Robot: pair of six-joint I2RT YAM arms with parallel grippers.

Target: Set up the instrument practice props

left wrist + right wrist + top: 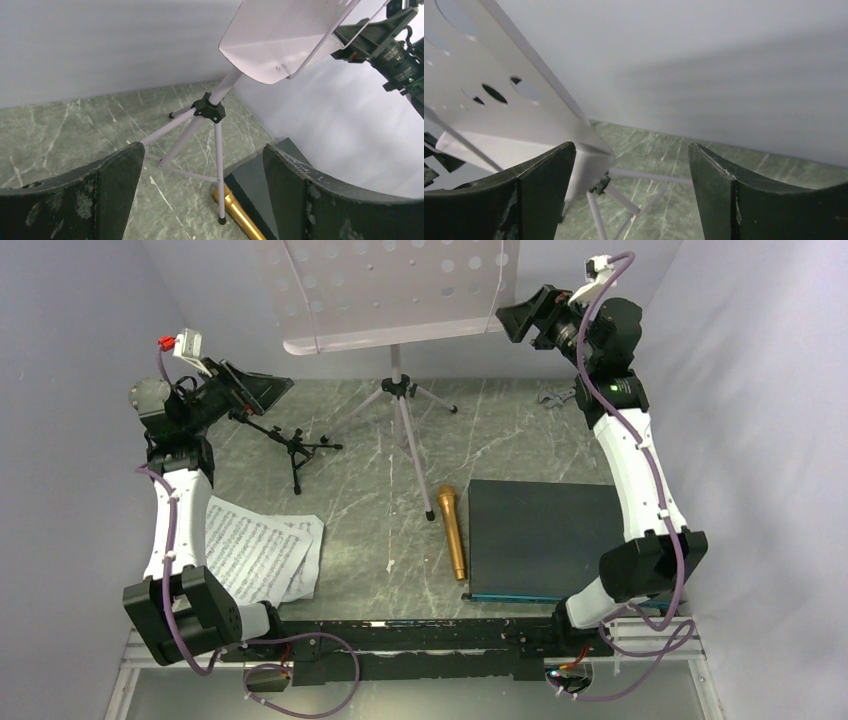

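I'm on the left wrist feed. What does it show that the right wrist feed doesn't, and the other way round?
Only the left wrist shows the gold microphone lying on the table beside the dark board, and the right gripper close to the music stand. Only the right wrist shows the round holes in the stand's tray. Both show the stand's tray, its white legs, the marbled table, and that camera's own fingers wide apart.
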